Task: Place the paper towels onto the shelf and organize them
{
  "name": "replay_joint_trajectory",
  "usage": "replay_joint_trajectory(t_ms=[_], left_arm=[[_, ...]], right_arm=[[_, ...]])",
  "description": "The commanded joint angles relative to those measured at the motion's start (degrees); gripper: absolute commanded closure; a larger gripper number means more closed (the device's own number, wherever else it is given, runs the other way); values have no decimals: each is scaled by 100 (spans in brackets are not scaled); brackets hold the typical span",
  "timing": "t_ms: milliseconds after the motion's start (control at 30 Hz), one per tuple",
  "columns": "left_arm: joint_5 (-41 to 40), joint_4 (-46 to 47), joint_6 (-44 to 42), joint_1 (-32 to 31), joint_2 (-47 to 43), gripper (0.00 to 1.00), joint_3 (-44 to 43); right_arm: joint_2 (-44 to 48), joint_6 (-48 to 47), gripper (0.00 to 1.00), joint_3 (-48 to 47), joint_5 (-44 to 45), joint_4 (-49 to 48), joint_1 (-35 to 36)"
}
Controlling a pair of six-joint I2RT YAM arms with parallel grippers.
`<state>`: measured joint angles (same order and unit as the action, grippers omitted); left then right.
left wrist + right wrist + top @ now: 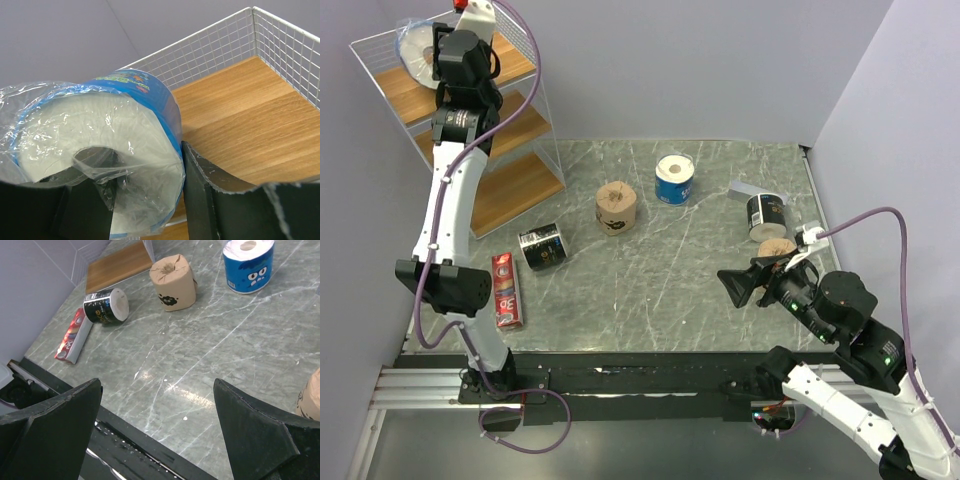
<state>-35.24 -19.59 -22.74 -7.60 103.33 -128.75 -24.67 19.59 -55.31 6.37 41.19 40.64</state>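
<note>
My left gripper (428, 55) is raised over the top board of the white wire shelf (512, 192) and is shut on a white roll in a blue wrapper (413, 48). In the left wrist view the roll (100, 145) sits between my fingers (200, 190) above the wooden board (250, 115). On the table lie a tan roll (616, 208), a second blue roll (674, 178), a black roll (544, 247), another black roll (767, 213) and a tan roll (777, 247). My right gripper (750, 280) is open and empty, well above the table near the right tan roll (311, 397).
A flat red box (506, 290) lies by the left arm's base, near the shelf's foot. A small grey flat block (745, 189) lies behind the right black roll. The right wrist view shows the table's front edge (150, 440) below my right gripper (157, 430).
</note>
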Motion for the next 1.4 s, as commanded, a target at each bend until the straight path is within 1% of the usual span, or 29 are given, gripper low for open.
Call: replay_joint_trajectory(t_ms=[0,67,100,233,300,400,567,700,867,933,1033,1067,1100,1133,1167,1200,1233,1267,1300,1333,1367], left_arm=[[105,579,-20,91,-32,59,-458],[114,641,-28,144,-15,56,-484],[114,685,-29,170,20,52,-493],[176,825,-2,329,117,46,-599],[228,843,59,408,161,40,-634],[290,878,112,452,197,36,-695],[343,931,139,452,249,31,-731],[325,940,112,452,276,30,-766],[448,773,384,417,144,29,-775],[466,659,516,356,30,28,-592],[439,580,604,66,-348,25,-29],[439,527,613,-144,-540,22,103],[483,466,648,-268,-629,20,339],[553,204,735,-408,-725,19,446],[597,106,788,-697,-900,17,560],[685,18,919,-865,-998,16,840],[764,-105,955,-1188,-1234,13,1008],[826,-202,1025,-1357,-1358,8,1192],[904,-237,1165,-1524,-1490,4,1594],[1071,-238,1280,-1813,-1787,2,1799],[1211,-238,1412,-1937,-1938,3,2001]], right_arm=[[-91,-114,0,-156,40,-164,31],[-109,-140,0,-156,83,-146,23],[-126,-149,0,-156,92,-146,23],[-170,-167,1,-129,110,-155,23],[-196,-158,0,-120,110,-164,23],[-249,-167,0,-129,136,-164,31],[-328,-158,0,-156,145,-217,23],[-363,-175,0,-112,128,-261,40],[-451,-202,0,-120,171,-287,23],[-478,-202,1,-129,171,-339,31],[-565,-158,0,-120,172,-515,23],[-644,-132,0,-120,171,-602,23],[-688,-62,0,-129,224,-647,31],[-750,-9,0,-147,276,-699,23],[-855,35,0,-182,329,-761,23],[-925,114,1,-191,521,-962,31],[-1057,167,0,-191,662,-1068,23],[-1154,220,0,-243,855,-1191,23],[-1250,325,0,-296,1205,-1331,14],[-1486,352,0,-435,1409,-1402,14],[-1610,369,1,-489,1576,-1473,14]])
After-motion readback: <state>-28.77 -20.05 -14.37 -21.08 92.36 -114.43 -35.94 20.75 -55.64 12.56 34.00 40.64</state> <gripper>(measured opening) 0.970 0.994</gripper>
